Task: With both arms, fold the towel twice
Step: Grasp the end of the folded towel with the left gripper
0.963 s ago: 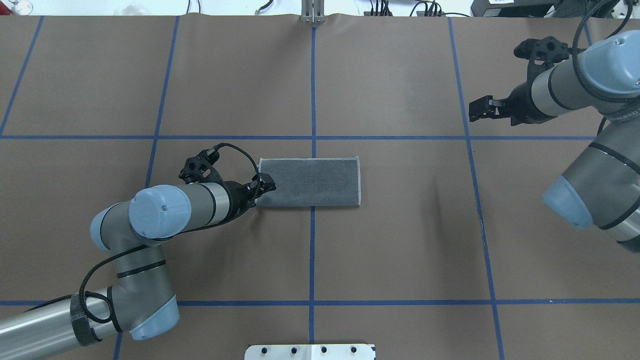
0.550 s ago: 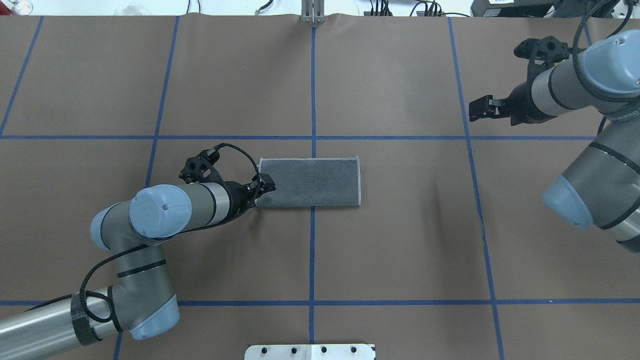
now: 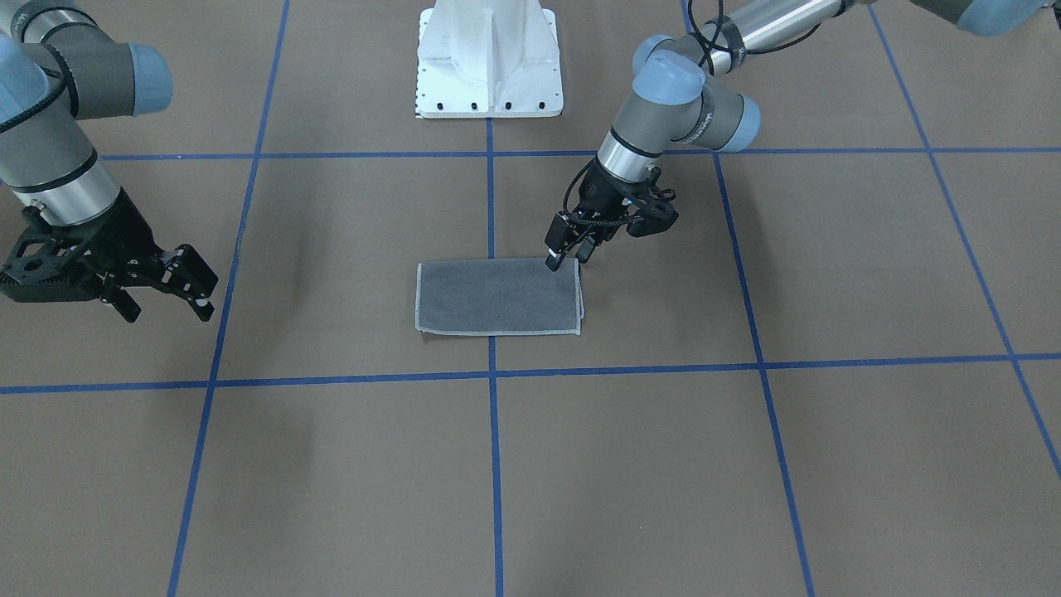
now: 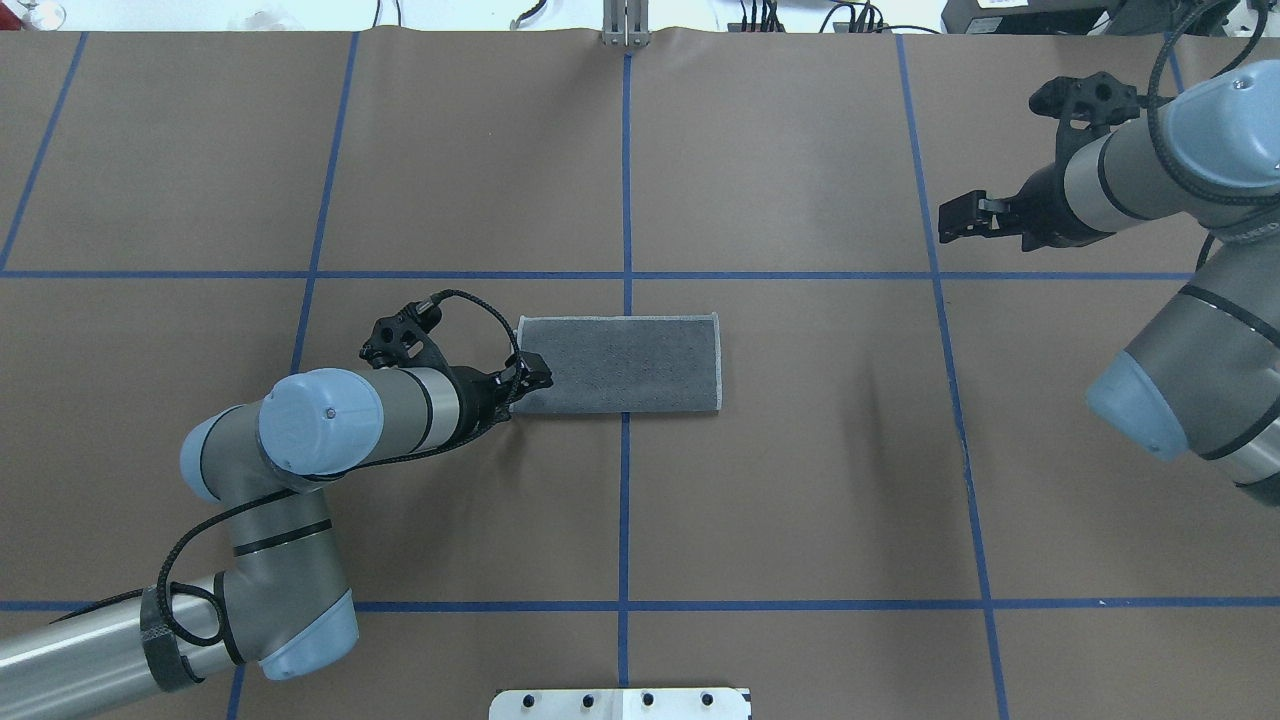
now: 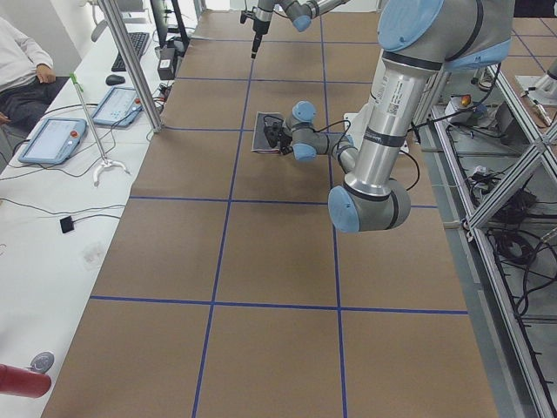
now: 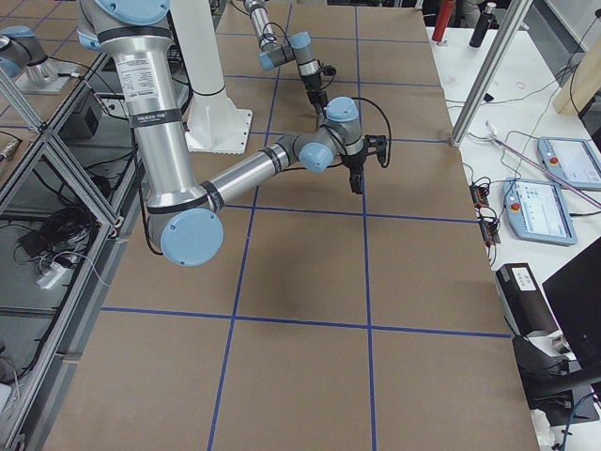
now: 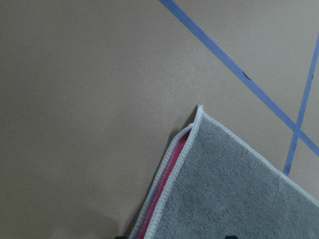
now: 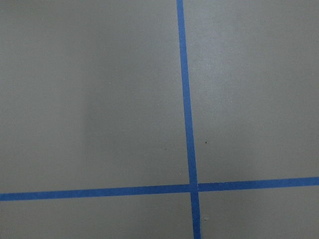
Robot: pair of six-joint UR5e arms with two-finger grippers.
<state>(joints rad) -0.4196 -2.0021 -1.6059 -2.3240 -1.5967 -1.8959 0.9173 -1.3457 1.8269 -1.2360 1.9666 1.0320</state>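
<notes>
The towel (image 4: 630, 365) lies flat in the middle of the table as a rectangle, grey face up; it also shows in the front view (image 3: 497, 297). The left wrist view shows a corner of the towel (image 7: 234, 189) with a pink strip between two layers. My left gripper (image 4: 530, 378) is low at the towel's left short edge, near its robot-side corner, and in the front view (image 3: 568, 255) its fingers stand slightly apart over that corner. My right gripper (image 4: 945, 222) is open and empty, held above the table far to the right; it is also in the front view (image 3: 207, 297).
Blue tape lines (image 4: 626, 200) divide the brown table cover into squares. The white pedestal base (image 3: 489, 58) stands at the robot's edge. Operators' desks with tablets (image 5: 52, 139) lie beyond the far edge.
The left gripper has shifted very slightly at the towel's left edge. The towel and the right arm have not moved.
</notes>
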